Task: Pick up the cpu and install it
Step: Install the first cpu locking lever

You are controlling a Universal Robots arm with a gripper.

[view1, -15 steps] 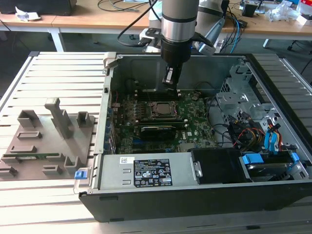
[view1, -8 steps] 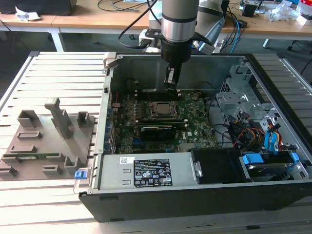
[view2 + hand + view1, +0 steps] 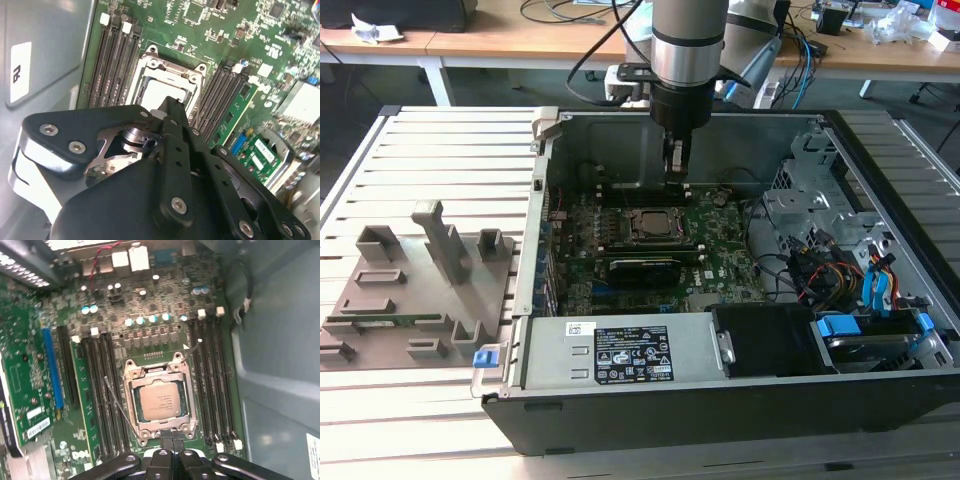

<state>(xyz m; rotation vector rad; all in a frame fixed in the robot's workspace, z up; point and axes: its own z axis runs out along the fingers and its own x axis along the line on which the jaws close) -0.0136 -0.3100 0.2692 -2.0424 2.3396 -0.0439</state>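
Silvery-grey, the cpu (image 3: pixel 159 401) lay seated flat within the metal-framed socket (image 3: pixel 158 405) on the green motherboard (image 3: pixel 705 262), memory slots (image 3: pixel 102 390) flanking it on both sides. The end effector (image 3: pixel 171 440) hovered just above the socket's edge, its fingers together and gripping nothing. Judged from this, placement looked complete; a good finish would require the chip lying level and square in its frame. The computer case (image 3: pixel 740 400) rested on the slatted bench (image 3: pixel 430 160), beside a grey plastic tray (image 3: pixel 415 290).
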